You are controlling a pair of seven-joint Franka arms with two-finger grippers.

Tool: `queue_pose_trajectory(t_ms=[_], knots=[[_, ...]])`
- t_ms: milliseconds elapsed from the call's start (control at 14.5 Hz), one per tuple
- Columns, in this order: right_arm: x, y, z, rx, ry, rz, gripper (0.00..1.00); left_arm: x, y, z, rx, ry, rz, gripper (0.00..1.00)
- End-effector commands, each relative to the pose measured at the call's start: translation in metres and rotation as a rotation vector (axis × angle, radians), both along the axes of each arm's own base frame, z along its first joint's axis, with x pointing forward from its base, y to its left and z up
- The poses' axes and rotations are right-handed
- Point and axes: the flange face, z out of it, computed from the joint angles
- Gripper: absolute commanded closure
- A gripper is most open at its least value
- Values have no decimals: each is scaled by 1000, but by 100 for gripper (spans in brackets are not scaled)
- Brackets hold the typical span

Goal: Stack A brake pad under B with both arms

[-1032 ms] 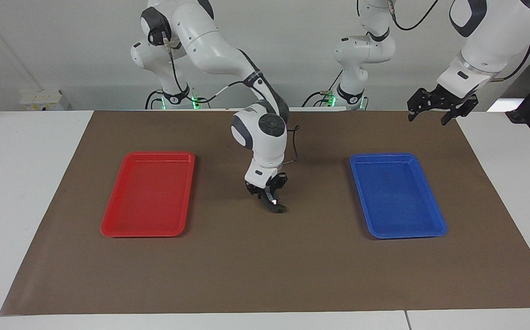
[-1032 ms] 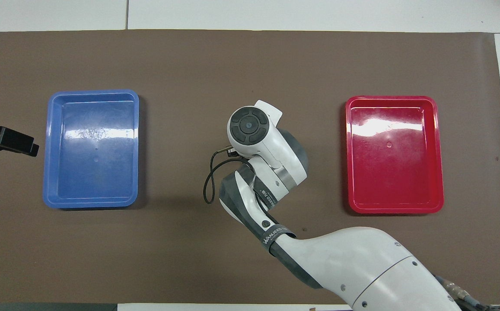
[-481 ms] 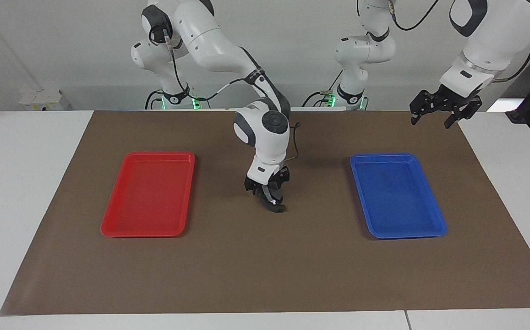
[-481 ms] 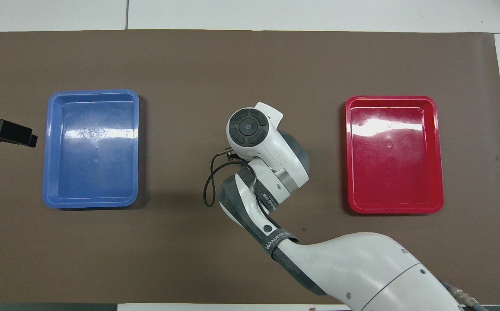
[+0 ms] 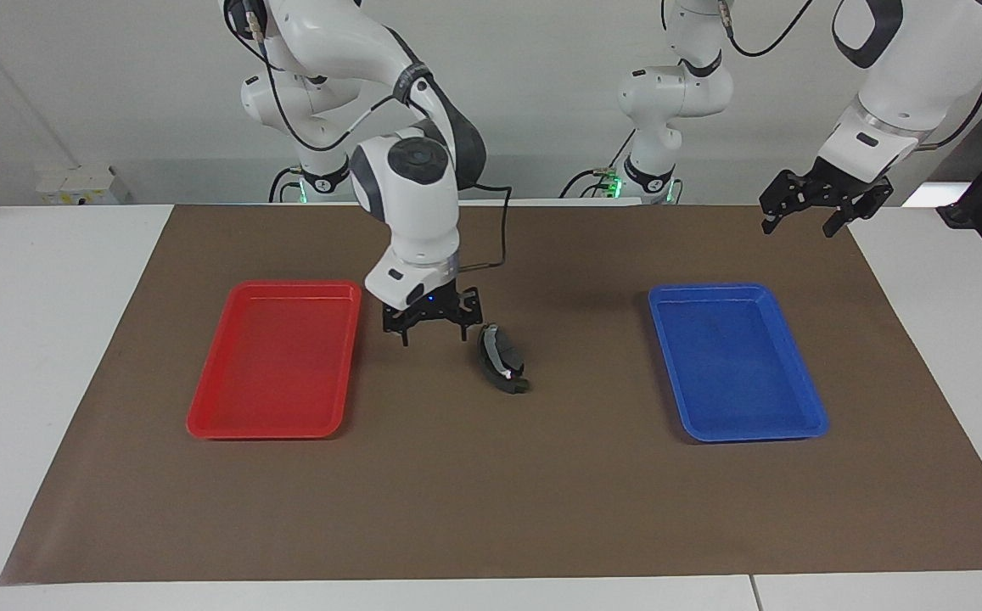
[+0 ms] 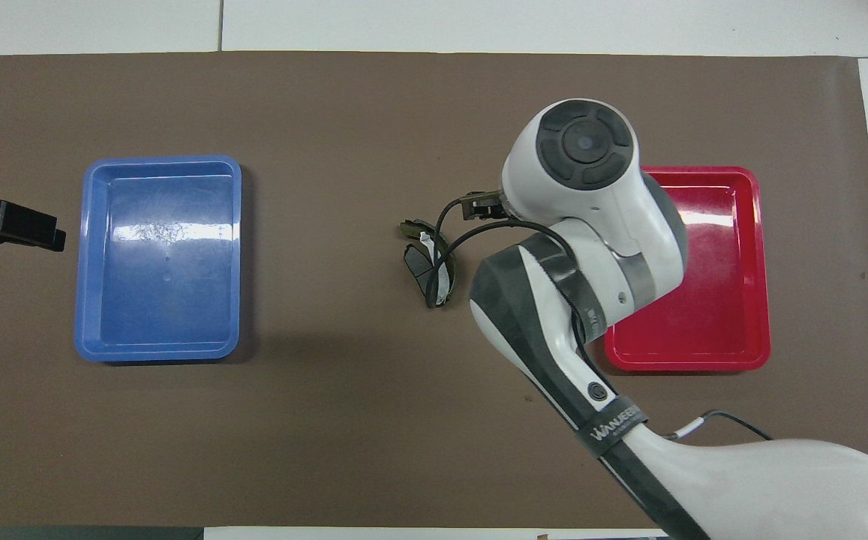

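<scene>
The longer crescent pad B (image 5: 497,351), with a grey face and a small white spot, lies in the middle of the brown mat. It rests on a darker pad, A (image 5: 514,387), of which only an end shows. The stack also shows in the overhead view (image 6: 427,262). My right gripper (image 5: 434,333) is open and empty. It hangs well above the mat, between the stack and the red tray (image 5: 210,399), apart from the pads. The arm's wrist covers it in the overhead view. My left gripper (image 5: 796,227) is open, empty and raised over the mat's edge at the left arm's end, waiting.
A red tray (image 6: 756,262) lies toward the right arm's end and a blue tray (image 5: 737,361) toward the left arm's end; both hold nothing. The right arm's forearm and wrist (image 6: 584,187) overhang part of the red tray.
My right gripper has let go of the pads, opened, risen and swung toward the red tray. The stack stays on the mat. The left gripper has hardly moved.
</scene>
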Motion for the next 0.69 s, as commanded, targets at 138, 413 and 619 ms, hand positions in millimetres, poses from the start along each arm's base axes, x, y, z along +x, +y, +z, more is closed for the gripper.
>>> queue_pose_trajectory(t_ms=[138,413,619], knots=[[7,-103,61,5,-41,-150,0,-6,4,1,13,0,21,2],[-11,-195,113,-20,-16,-185,0,-6,4,1,13,0,22,2],[-34,-240,146,-35,13,-179,0,-6,4,1,13,0,22,2]])
